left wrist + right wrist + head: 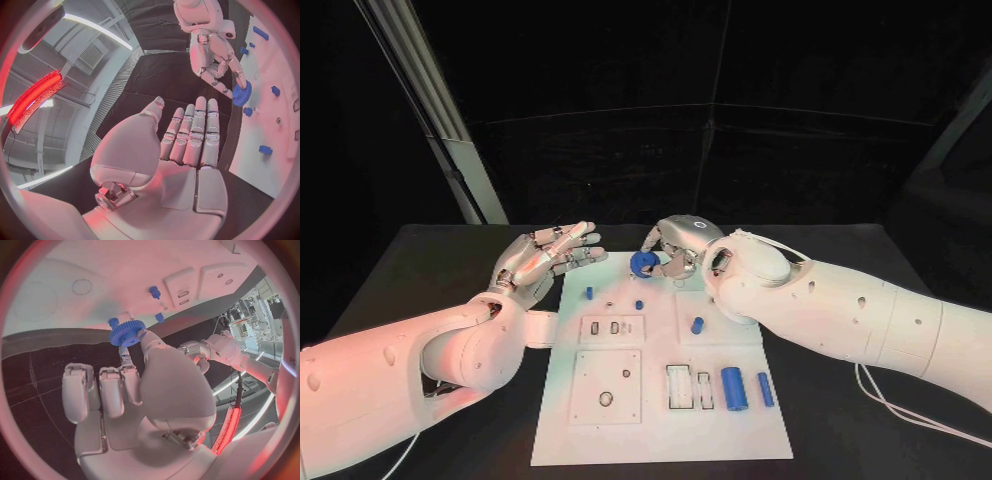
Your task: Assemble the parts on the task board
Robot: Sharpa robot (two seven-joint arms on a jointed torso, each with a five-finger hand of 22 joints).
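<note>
While the right hand (678, 247) pinches a blue gear (645, 263) between its thumb and a finger, the gear hangs just over the far edge of the task board (661, 420). Its other fingers are curled in. Beside the board's far left corner, the left hand (545, 257) holds nothing, with its fingers stretched out flat and close together. Two blue rods (733, 387) lie side by side on the board's near right part. Small blue pegs (589, 293) stand on the board near the gear.
</note>
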